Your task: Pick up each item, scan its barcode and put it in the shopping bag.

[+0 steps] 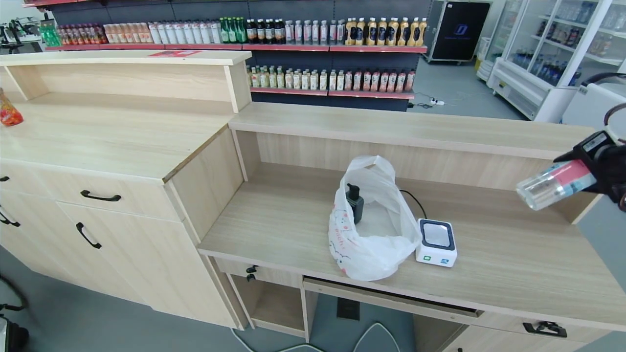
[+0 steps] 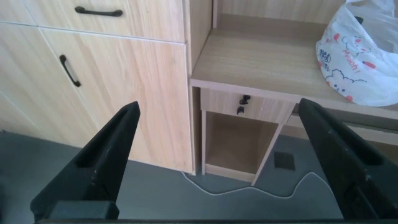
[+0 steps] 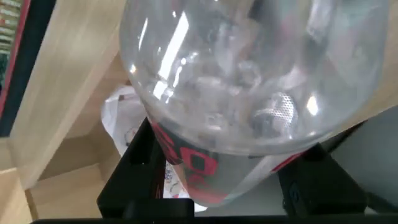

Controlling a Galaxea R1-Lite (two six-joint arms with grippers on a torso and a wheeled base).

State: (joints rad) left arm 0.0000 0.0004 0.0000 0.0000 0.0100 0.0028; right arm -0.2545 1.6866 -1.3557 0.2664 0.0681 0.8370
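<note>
My right gripper (image 1: 589, 168) hangs above the counter's right end, shut on a clear bottle (image 1: 555, 184) with a red and pale blue label, held tilted with its base toward the middle. Up close the bottle (image 3: 249, 81) sits between the black fingers (image 3: 134, 180). A white shopping bag (image 1: 370, 222) stands open on the lower counter with a black pump bottle (image 1: 355, 201) inside. A white barcode scanner (image 1: 436, 242) lies just right of the bag. My left gripper (image 2: 217, 162) is open, held high facing the cabinet front, with the bag (image 2: 360, 56) farther off.
A raised wooden counter with drawers (image 1: 98, 195) stands on the left, with a small red-topped item (image 1: 9, 113) at its far left. A cable (image 1: 413, 198) runs behind the scanner. Drink shelves (image 1: 293, 34) and fridges (image 1: 552, 54) line the back.
</note>
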